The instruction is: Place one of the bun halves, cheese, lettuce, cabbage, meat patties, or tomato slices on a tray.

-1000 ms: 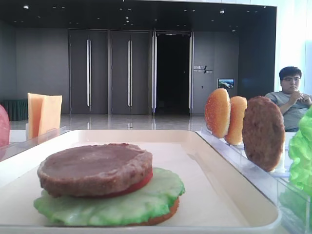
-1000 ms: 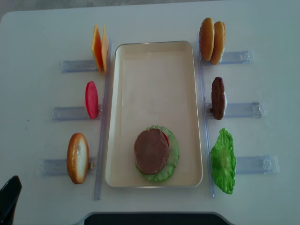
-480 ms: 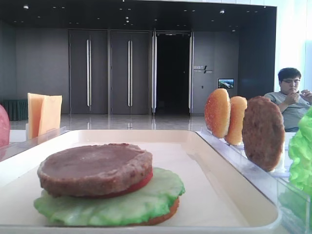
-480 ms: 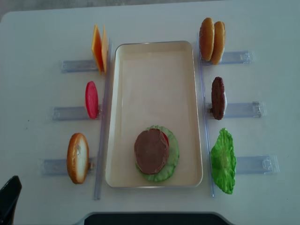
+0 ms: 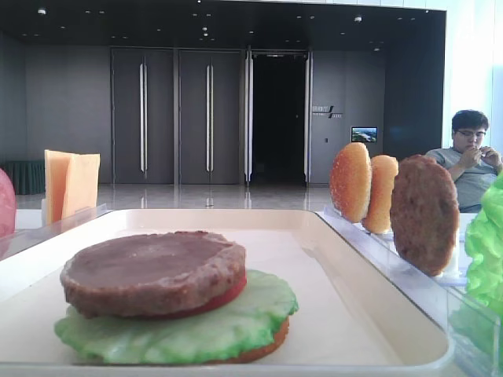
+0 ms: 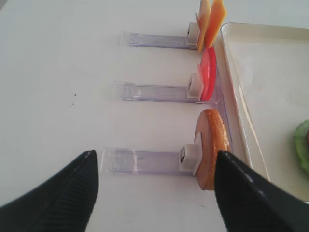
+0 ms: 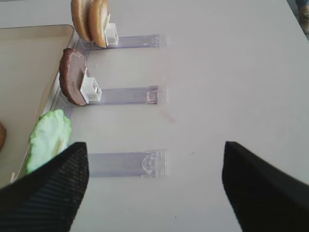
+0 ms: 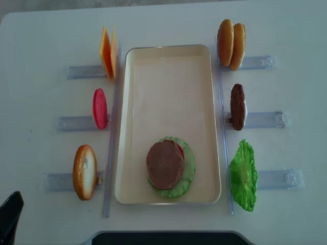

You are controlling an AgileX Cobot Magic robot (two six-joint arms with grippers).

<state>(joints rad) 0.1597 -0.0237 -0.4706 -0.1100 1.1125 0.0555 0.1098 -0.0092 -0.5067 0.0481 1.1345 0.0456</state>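
- Tray [image 8: 168, 53] sits mid-table, long axis near-to-far; cream-white w/ raised rim.
- Near end of tray: stack of bun base, lettuce leaf [image 8: 188, 171], red tomato slice [image 5: 228, 297], w/ greyish-brown meat patty [image 8: 165, 164] flat on top. Patty is on the tray, nothing gripping it.
- Left of tray, upright in clear holders [image 8: 76, 71]: cheese [image 8: 108, 52] slices far, a red tomato slice [image 8: 99, 108] in the middle, a bun half [image 8: 84, 172] near.
- Right of tray, upright in clear holders: two bun halves [image 8: 231, 44] far, darker patty [image 8: 237, 106] in the middle, loose lettuce [image 8: 243, 175] near.
- Left gripper [image 6: 154, 193]: jaws wide apart, nothing between them; hovers over bare table left of the near bun half, apart from it.
- Right gripper [image 7: 154, 186]: jaws wide apart, holding nothing; over bare table right of the near holder, by the loose lettuce.
- Bkgd in low view: seated person [image 5: 471, 161] w/ glasses at far right.
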